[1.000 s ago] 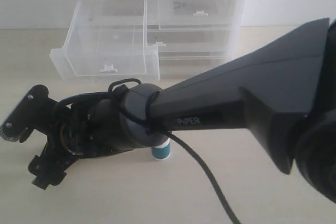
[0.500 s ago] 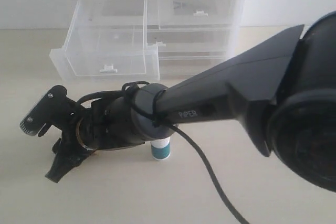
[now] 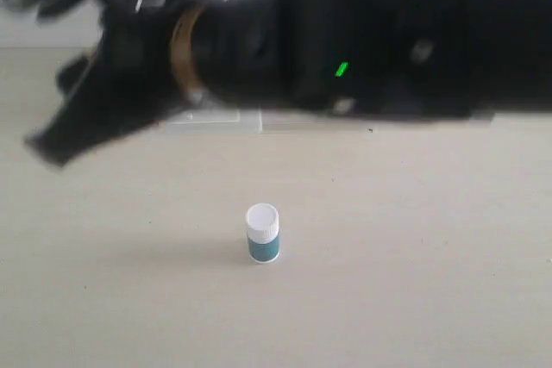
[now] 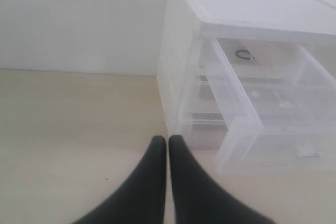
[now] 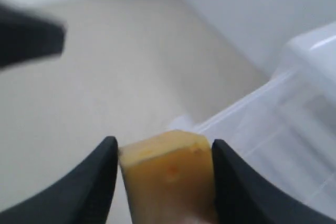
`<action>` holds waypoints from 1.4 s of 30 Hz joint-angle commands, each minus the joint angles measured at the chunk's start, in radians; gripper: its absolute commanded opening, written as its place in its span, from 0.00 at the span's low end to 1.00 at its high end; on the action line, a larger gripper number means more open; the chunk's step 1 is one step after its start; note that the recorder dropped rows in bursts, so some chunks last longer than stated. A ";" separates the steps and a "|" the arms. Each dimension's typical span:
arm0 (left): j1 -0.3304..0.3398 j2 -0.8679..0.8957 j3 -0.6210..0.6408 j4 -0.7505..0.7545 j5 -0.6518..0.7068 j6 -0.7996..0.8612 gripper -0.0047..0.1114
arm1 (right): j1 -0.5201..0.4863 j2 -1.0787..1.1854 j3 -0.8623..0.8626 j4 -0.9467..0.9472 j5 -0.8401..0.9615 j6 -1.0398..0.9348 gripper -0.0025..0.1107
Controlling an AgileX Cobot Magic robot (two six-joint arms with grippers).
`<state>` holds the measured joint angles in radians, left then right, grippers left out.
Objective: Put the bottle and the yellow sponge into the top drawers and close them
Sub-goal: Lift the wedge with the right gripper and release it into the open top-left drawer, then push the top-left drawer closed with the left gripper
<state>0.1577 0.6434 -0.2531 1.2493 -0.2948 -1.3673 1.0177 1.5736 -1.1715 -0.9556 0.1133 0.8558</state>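
Observation:
The bottle (image 3: 262, 233), teal with a white cap, stands upright alone on the table. My right gripper (image 5: 164, 145) is shut on the yellow sponge (image 5: 168, 179), held in the air beside the pulled-out clear top drawer (image 5: 273, 129). In the exterior view the right arm (image 3: 345, 32) is a blurred black mass across the top and hides almost all of the drawer unit. My left gripper (image 4: 168, 141) is shut with nothing in it, high over the table near the unit's corner. One top drawer (image 4: 273, 103) stands pulled out.
The white drawer unit (image 4: 247, 14) stands against the pale wall. Bare beige table (image 3: 414, 282) surrounds the bottle. A strip of the open drawer's front (image 3: 216, 118) shows under the arm.
The right arm has lifted from table level left of the bottle and swung up in front of the drawer unit, blurred by motion. The bottle now shows in full.

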 commanded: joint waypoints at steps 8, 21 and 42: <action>0.002 -0.007 0.004 -0.013 -0.016 -0.013 0.07 | -0.220 0.294 -0.270 0.030 -0.093 0.051 0.33; 0.002 0.077 0.021 0.003 -0.286 0.034 0.07 | -0.207 0.223 -0.305 0.081 0.147 0.015 0.60; -0.280 0.815 -0.237 -0.432 -0.375 0.520 0.07 | -0.183 -0.051 -0.046 -0.188 0.536 0.018 0.05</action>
<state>-0.1152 1.4794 -0.4641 0.8489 -0.6098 -0.8335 0.8370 1.5333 -1.2322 -1.0968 0.6732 0.8371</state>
